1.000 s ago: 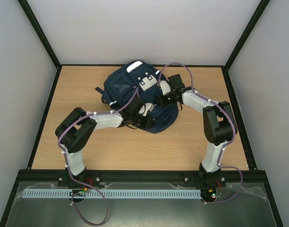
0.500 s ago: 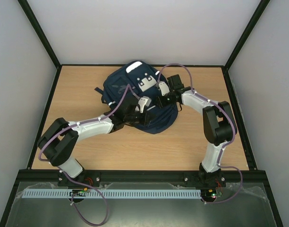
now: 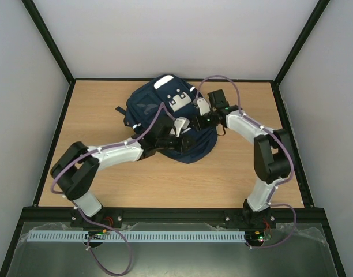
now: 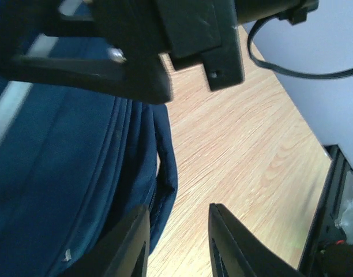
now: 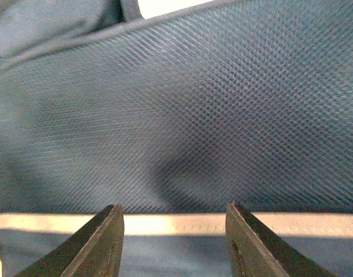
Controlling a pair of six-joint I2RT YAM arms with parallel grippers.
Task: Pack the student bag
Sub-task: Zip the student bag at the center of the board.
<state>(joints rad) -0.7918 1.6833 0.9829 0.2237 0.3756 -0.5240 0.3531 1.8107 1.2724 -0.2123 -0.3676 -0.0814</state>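
The navy student bag [image 3: 150, 107] lies on the wooden table, behind the middle. In the left wrist view its blue edge [image 4: 61, 173] sits beside the left finger. My left gripper [image 3: 185, 138] hovers at the bag's near right side. That gripper [image 4: 177, 209] is open, with only bare table between its fingers. My right gripper [image 3: 195, 120] is at the bag's right side. Its fingers [image 5: 173, 208] stand partly apart with blue bag fabric between them. Dark mesh of the bag [image 5: 194, 104] fills that view, and a pale strip [image 5: 171, 224] crosses at fingertip level.
A dark strap [image 3: 120, 108] trails off the bag's left side. Black frame rails [image 3: 64, 124] edge the table [image 3: 240, 173]. Black parts of the right arm [image 4: 165, 46] and a cable [image 4: 292, 66] hang close above the left gripper.
My left gripper has slid right along the bag's near side and opened from shut. The right arm's elbow has swung outward while its gripper stayed at the bag.
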